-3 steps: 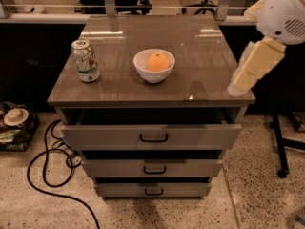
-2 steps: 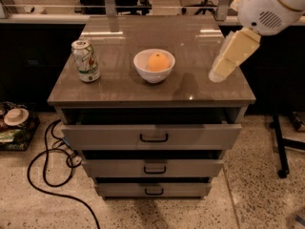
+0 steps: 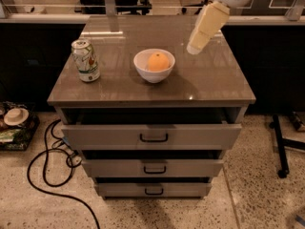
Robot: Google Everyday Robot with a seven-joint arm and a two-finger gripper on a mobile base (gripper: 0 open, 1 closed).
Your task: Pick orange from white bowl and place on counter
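**Arm closing in on the bowl, orange not touched yet**

So the gripper [image 3: 195, 46] has swung in from out past the counter's right edge. It now hangs above the counter [image 3: 214, 82], to the right of and a bit behind the bowl [image 3: 143, 67], near it but not over it. Can't tell from here whether it's apart or together. The orange [image 3: 158, 61] sits in the bowl same as before, and the bowl hasn't budged. The can [image 3: 86, 60] stands well to the bowl's left, out of the way. My read: this is only the approach, nothing picked yet. It'd need to get above the bowl and come down on the orange without nudging the rim.
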